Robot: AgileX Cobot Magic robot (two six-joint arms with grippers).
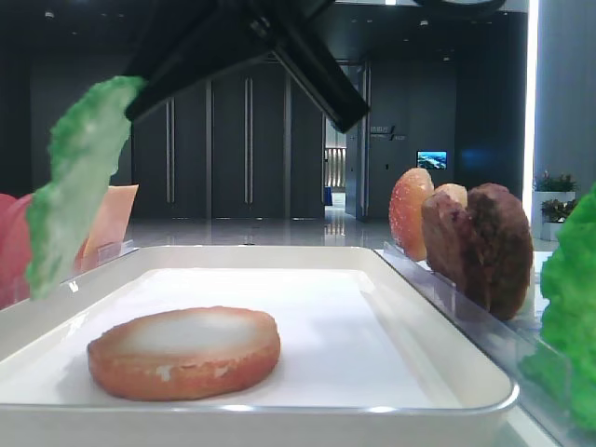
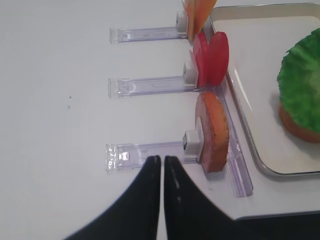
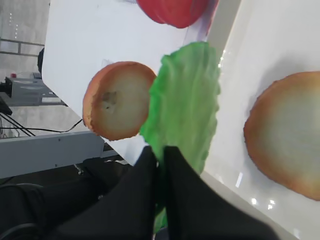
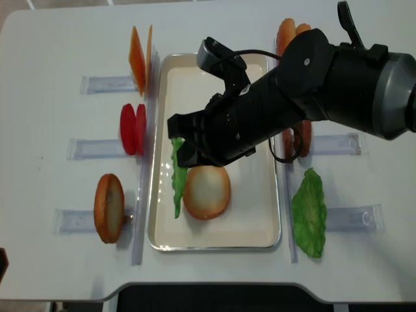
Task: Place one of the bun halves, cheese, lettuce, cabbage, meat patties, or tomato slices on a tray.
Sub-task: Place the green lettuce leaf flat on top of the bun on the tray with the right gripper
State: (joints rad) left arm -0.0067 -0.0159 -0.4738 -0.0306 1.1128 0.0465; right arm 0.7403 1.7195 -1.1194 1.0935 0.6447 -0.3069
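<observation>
White table (image 4: 52, 39), no legible writing; lettuce (image 4: 177, 185) gripped above tray (image 4: 260, 221).

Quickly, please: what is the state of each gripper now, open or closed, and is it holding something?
Left gripper: closed, holding nothing, above the bare table.
Right gripper: closed on the lettuce, held above the tray beside the bun half.

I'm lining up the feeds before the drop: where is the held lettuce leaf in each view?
Exterior high: held lettuce hangs upper left, above the tray's left rim.
Right wrist: centre, clamped in the right tool.
Left wrist: right edge, over the bun.
Realsense: edge-on under the arm, left of the bun.
Shared landmark: the bun on the tray, seen in all four.
</observation>
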